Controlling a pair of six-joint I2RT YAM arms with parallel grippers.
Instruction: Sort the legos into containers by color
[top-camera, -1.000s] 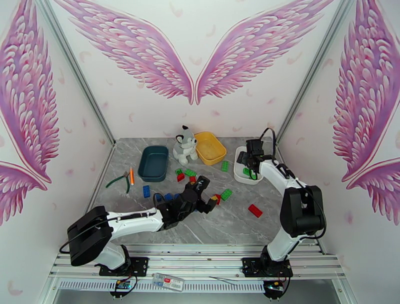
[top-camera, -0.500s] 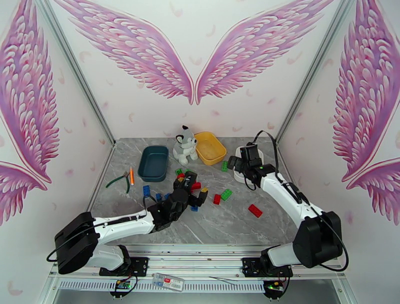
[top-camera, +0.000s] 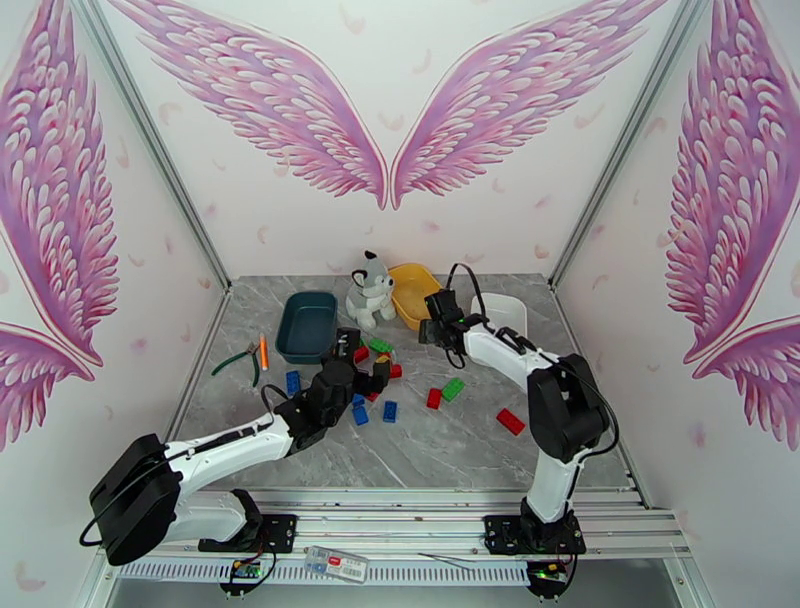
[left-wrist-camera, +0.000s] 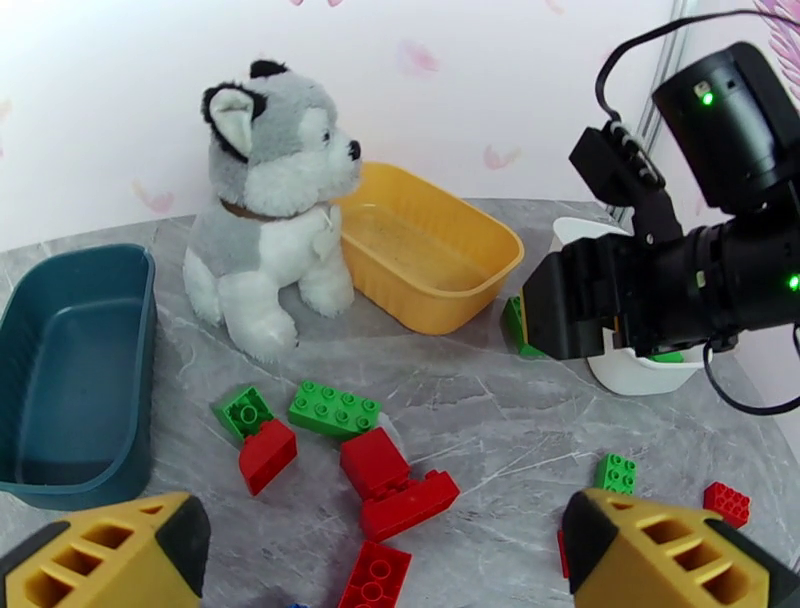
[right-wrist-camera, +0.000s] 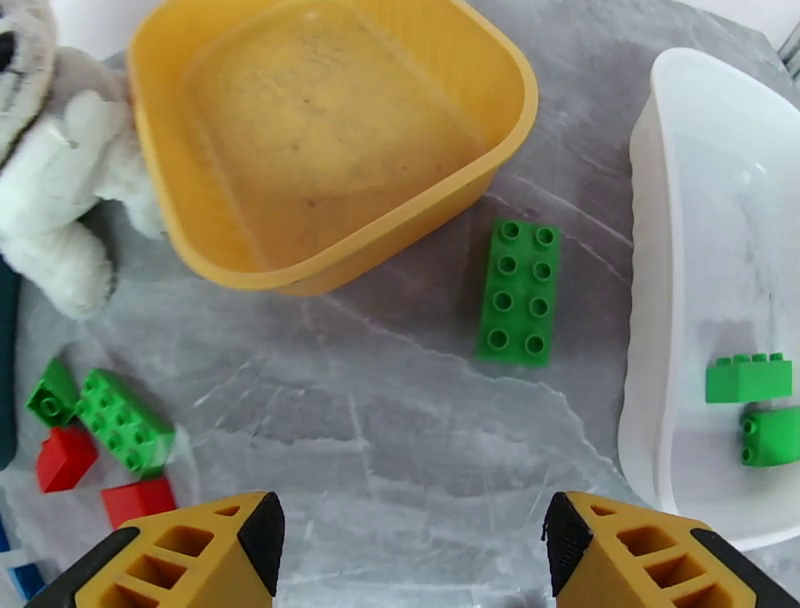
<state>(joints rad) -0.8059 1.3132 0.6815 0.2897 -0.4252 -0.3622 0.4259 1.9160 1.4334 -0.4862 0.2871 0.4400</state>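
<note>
Both of my end effectors are empty. The right end effector (right-wrist-camera: 410, 555) hangs over the worktop (right-wrist-camera: 400, 400) just in front of the yellow tray (right-wrist-camera: 400, 225), its fingers spread with nothing between them. The left end effector (left-wrist-camera: 380, 560) is spread as wide as it goes, further out in front of the yellow tray, above a huddle of red bricks (left-wrist-camera: 390, 480).

The long green brick (right-wrist-camera: 518, 290) lies flat just beside the yellow tray's near right corner, in the narrow gap between it and the white tray (right-wrist-camera: 650, 300), which already holds two green bricks (right-wrist-camera: 748, 378).

That gap worries me. If I drop onto the brick carelessly, I expect a finger to catch a rim and shove a tray or tip it. The red bricks touch a green one (left-wrist-camera: 333, 408), so a wide grab could lift mixed colours. The arms are also close in front of the yellow tray and could clip each other, or knock the husky (left-wrist-camera: 270, 230) standing at its left side.
</note>
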